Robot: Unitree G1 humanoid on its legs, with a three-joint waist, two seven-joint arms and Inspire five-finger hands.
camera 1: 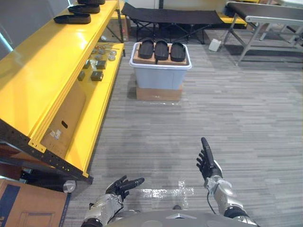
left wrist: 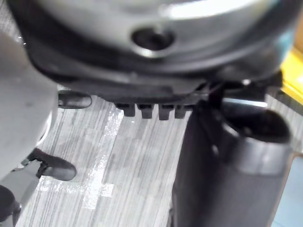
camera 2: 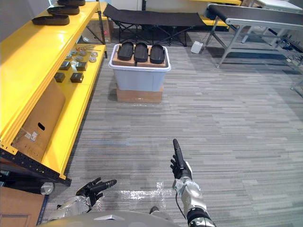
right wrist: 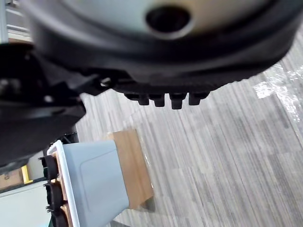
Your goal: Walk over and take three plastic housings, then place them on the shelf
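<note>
Looking down at a grey plastic bin (camera 1: 158, 78) with a white rim, upper centre of the frame, sitting on a flat brown cardboard box (camera 1: 159, 93). Three black plastic housings (camera 1: 161, 49) lie side by side across the bin's top on brown cardboard; they are oblong, matte, with rounded ends. Similar black oblong pieces (camera 1: 72, 18) sit on the top deck of the yellow metal shelf (camera 1: 42, 71), upper left. On its lower deck are small dark blocks and round metal bits (camera 1: 97, 62). A cardboard panel (camera 1: 64, 124) leans inside the shelf, with a white sticker whose print is too small to read. The floor (camera 1: 236, 109) is grey striped planks. My left hand (camera 1: 120, 185), bottom left, has relaxed fingers and grasps nothing. My right hand (camera 1: 207, 158), bottom centre-right, has straight fingers and is empty. Both hands are well apart from the bin.
</note>
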